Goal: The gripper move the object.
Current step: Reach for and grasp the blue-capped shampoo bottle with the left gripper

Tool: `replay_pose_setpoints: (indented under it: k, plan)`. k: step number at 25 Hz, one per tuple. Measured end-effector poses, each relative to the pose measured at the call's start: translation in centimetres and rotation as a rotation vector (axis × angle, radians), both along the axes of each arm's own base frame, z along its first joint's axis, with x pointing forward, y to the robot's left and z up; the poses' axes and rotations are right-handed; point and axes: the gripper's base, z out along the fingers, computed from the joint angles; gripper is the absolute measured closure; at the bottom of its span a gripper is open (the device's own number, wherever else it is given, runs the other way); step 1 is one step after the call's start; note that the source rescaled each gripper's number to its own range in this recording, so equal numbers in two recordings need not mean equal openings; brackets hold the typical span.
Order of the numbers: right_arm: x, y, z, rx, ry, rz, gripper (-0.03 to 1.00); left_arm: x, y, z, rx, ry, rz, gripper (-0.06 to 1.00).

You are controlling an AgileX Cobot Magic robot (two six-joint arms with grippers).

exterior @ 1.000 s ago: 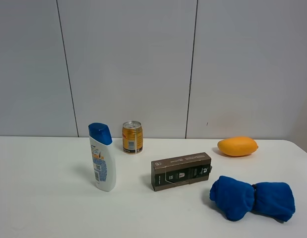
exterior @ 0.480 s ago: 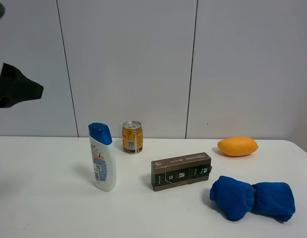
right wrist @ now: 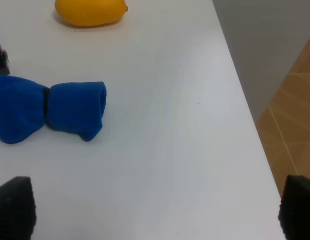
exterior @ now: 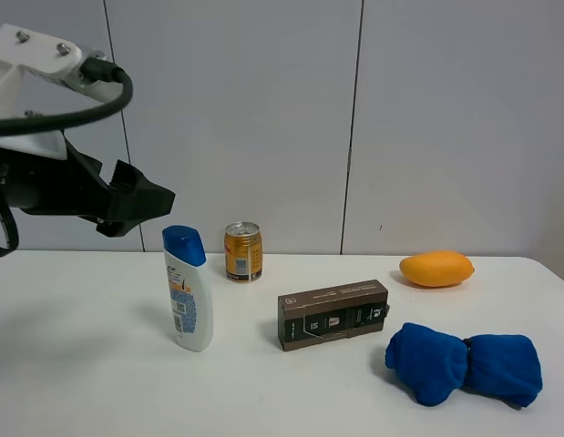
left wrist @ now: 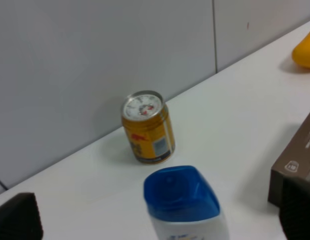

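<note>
The left hand (exterior: 154, 200) hovers with jaws wide, high near the worktop's (exterior: 72, 382) left edge. Just beyond, the shampoo bottle (exterior: 188, 289) stands upright, left of centre. It is probably light, slick and tippy, so grip its waist below the cap.

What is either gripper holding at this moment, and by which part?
Nothing is held. The left gripper is open above the shampoo bottle, not touching it; the right gripper is open over the table.

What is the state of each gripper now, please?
Left gripper: open, holding nothing.
Right gripper: open, holding nothing.
</note>
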Motion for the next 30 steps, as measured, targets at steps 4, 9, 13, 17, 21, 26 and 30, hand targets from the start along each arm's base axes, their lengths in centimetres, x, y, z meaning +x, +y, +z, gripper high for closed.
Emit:
replay_pose_setpoints:
  k: [4,9,13,17,21,26,30]
  plan:
    - [0.0,0.0,0.0,0.0,0.0,0.0,-0.03,1.1,-0.6,-1.4,-0.035,-0.003,0.012,0.02]
    - [0.0,0.0,0.0,0.0,0.0,0.0,-0.03,2.1,-1.1,-3.4,-0.054,0.031,0.024,0.02]
    - [0.0,0.0,0.0,0.0,0.0,0.0,-0.03,2.7,-1.4,-4.5,-0.061,0.027,0.029,0.02]
    - [0.0,0.0,0.0,0.0,0.0,0.0,-0.03,3.2,-1.6,-5.2,-0.074,0.01,0.032,0.02]
    - [0.0,0.0,0.0,0.0,0.0,0.0,-0.03,3.4,-1.7,-5.8,-0.091,0.012,0.039,0.02]
    - [0.0,0.0,0.0,0.0,0.0,0.0,-0.03,3.8,-1.9,-6.8,-0.104,0.015,0.044,0.02]
    - [0.0,0.0,0.0,0.0,0.0,0.0,-0.03,4.1,-2.0,-7.8,-0.109,0.031,0.05,0.02]
